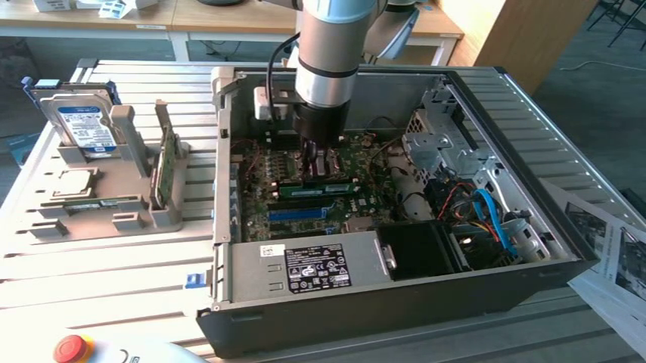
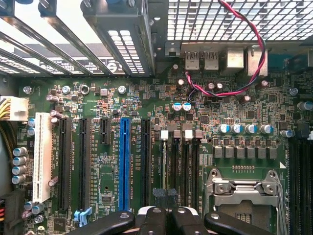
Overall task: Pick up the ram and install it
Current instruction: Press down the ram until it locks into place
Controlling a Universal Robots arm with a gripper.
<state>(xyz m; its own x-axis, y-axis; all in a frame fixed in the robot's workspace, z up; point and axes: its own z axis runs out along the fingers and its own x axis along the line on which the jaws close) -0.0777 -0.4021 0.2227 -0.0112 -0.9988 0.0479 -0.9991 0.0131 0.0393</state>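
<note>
Two green sticks matter here, and the nearer one decides the relation. The tool (image 1: 320,160) hangs low inside the open computer case (image 1: 565,257), its fingers pressed together; in the wrist view the tool (image 2: 168,218) shows both pads side by side with no gap, and I cannot tell whether anything thin is pinched between them. Just below and in front of the tool, the ram (image 1: 321,185) lies as a long green strip on the motherboard (image 1: 302,219). Its long axis runs across the case from the exterior view's left to its right, crosswise to the arm's vertical reach. It appears to sit along the memory slots (image 2: 179,166), which stretch straight away from the fingertips in the wrist view. Whether it is fully seated I cannot judge. Well apart from the tool, outside the case toward the exterior view's left, a second green board (image 1: 162,170) stands on edge in a grey rack (image 1: 121,189) on the tabletop (image 1: 101,272).
</note>
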